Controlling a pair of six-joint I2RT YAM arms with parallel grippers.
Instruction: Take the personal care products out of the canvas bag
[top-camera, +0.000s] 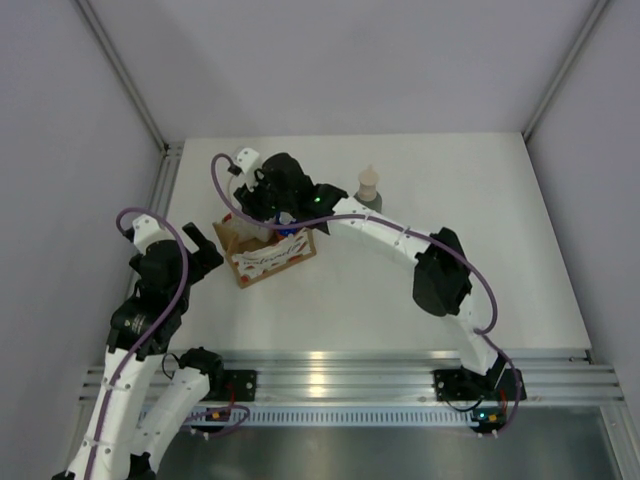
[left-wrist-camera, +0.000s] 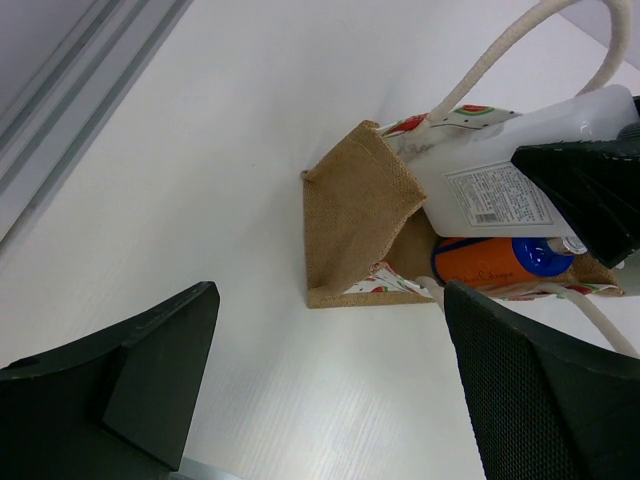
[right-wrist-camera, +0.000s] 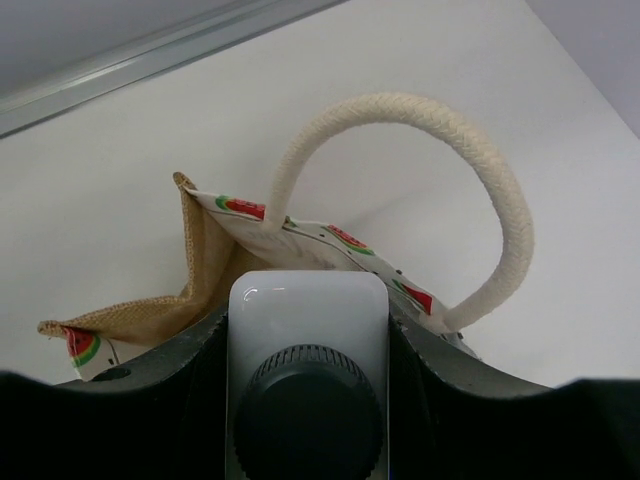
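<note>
The canvas bag (top-camera: 272, 258) stands upright mid-table, its mouth facing up. My right gripper (top-camera: 275, 212) reaches into the mouth and is shut on the white bottle (right-wrist-camera: 307, 315) just below its dark cap (right-wrist-camera: 307, 410). The bottle's body sticks partly out of the bag (left-wrist-camera: 505, 170). An orange bottle with a blue top (left-wrist-camera: 495, 262) lies inside beneath it. The grey-green bottle with a beige nozzle (top-camera: 368, 189) stands on the table to the right of the bag. My left gripper (top-camera: 204, 250) is open and empty, just left of the bag (left-wrist-camera: 335, 400).
A thick white rope handle (right-wrist-camera: 470, 160) loops up over the bag's mouth, and the other handle (left-wrist-camera: 590, 310) lies by the orange bottle. The metal frame rail (top-camera: 165, 185) runs along the table's left edge.
</note>
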